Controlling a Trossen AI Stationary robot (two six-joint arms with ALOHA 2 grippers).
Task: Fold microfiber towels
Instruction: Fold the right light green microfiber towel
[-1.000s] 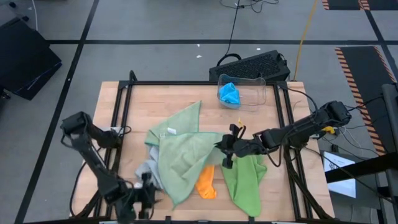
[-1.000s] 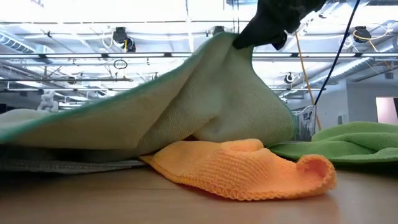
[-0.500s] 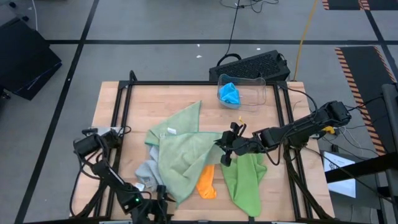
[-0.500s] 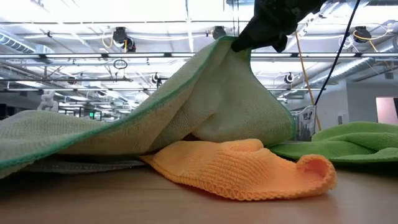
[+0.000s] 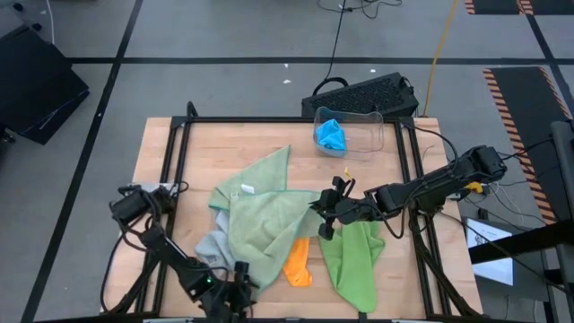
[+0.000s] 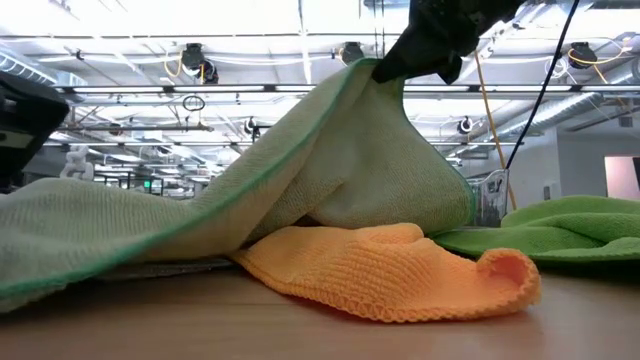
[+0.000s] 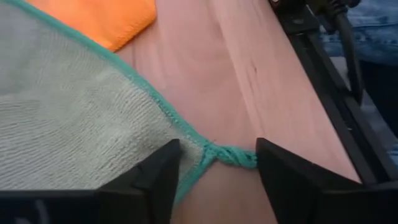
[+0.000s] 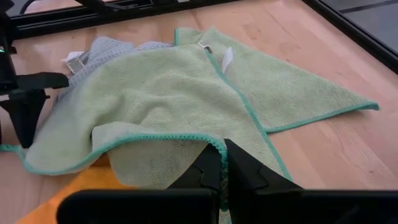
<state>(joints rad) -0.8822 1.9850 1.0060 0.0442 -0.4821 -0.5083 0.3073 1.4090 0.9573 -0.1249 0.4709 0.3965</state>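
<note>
A sage green microfiber towel (image 5: 265, 224) lies over the table's middle. My right gripper (image 5: 325, 215) is shut on its right side and holds that side up. The towel slopes down from there to its near corner (image 7: 217, 154), which lies on the wood. My left gripper (image 7: 216, 169) stands open at the near edge, one finger on each side of that corner, apart from it. An orange towel (image 5: 299, 262), a lime green towel (image 5: 354, 265) and a grey towel (image 5: 211, 244) lie partly under or beside the sage one. My right gripper pinches the sage towel's teal-stitched edge (image 8: 211, 142) between its two shut fingers, coming from the table's right and slanting down. That edge is lifted clear as a peak (image 6: 372, 70). The cloth hangs slack from it, and its lower parts rest on the orange towel and the table.
A clear container (image 5: 359, 126) holding a bright blue towel (image 5: 332, 135) stands at the far right. More sage green cloth with a white tag (image 5: 247, 188) spreads flat toward the far edge. A black frame rail (image 7: 323, 81) runs along the table's sides. Bare wood lies at the far left.
My left gripper has gone down and toward the table's right along the near edge, to the sage towel's near corner. The towel's near part has sunk lower toward the table. My right gripper has kept the lifted edge still.
</note>
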